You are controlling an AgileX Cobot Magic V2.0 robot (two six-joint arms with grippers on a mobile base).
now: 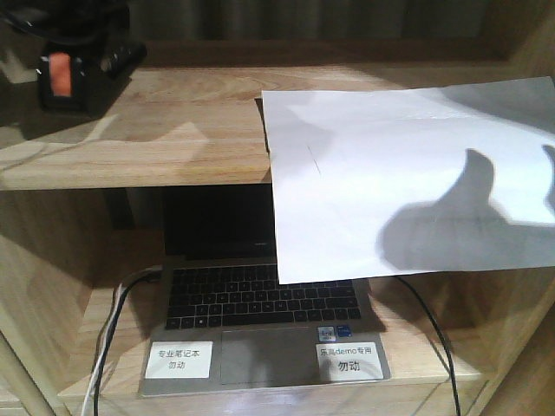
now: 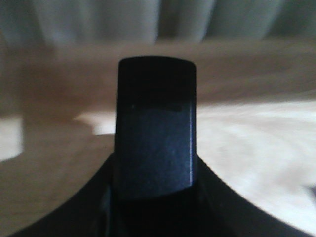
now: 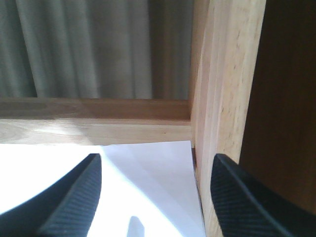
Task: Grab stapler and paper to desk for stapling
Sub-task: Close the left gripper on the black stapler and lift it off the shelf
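Observation:
The black stapler point(image 1: 62, 80) with its orange patch is at the far left of the upper shelf. My left gripper point(image 1: 85, 39) is a dark mass right over it. In the left wrist view a black block, the stapler point(image 2: 155, 133), fills the space between the dark fingers, which close tight against its sides. The white paper point(image 1: 408, 182) lies on the upper shelf at the right and hangs over its front edge. My right gripper point(image 3: 155, 160) is open above the paper's point(image 3: 158, 187) far right corner; only its shadow shows in the front view. The desk is out of view.
A wooden shelf unit point(image 1: 156, 147) holds an open laptop point(image 1: 260, 303) on the lower shelf, with cables at both sides. The shelf's right upright point(image 3: 222, 98) stands right next to my right finger. Grey curtains hang behind.

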